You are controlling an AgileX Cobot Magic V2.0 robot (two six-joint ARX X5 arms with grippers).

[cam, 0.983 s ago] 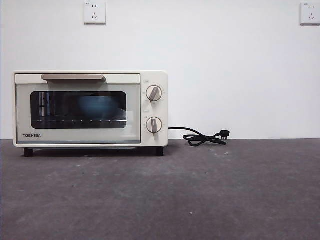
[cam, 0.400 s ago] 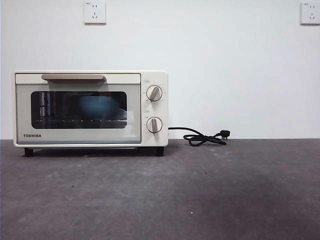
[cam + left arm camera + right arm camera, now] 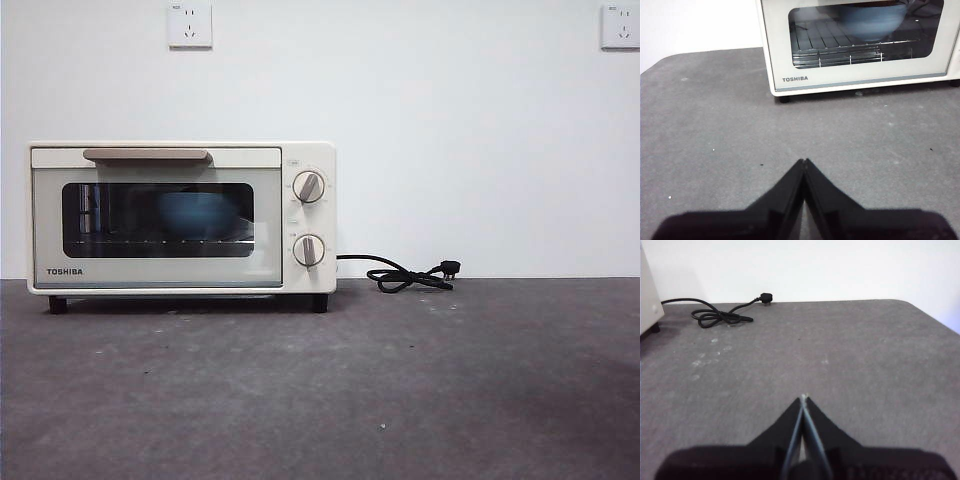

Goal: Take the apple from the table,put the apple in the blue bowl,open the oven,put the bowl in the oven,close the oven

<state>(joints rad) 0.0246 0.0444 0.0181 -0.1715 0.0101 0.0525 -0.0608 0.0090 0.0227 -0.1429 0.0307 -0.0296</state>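
The cream-white oven (image 3: 180,217) stands at the back left of the dark grey table (image 3: 400,390) with its glass door closed. Behind the glass the blue bowl (image 3: 195,212) rests on the wire rack; the same bowl (image 3: 871,21) shows through the door in the left wrist view. The apple is hidden from every view. My left gripper (image 3: 804,161) hovers shut and empty over bare table, well short of the oven (image 3: 860,45). The right gripper (image 3: 803,397) is likewise shut on nothing, over the table's right side. Neither arm appears in the front view.
A coiled black cord with its plug (image 3: 410,275) lies at the oven's right, against the white wall; the cord (image 3: 720,315) is also in the right wrist view. Two wall sockets (image 3: 190,25) sit high on the wall. The table's rounded far corners show in both wrist views.
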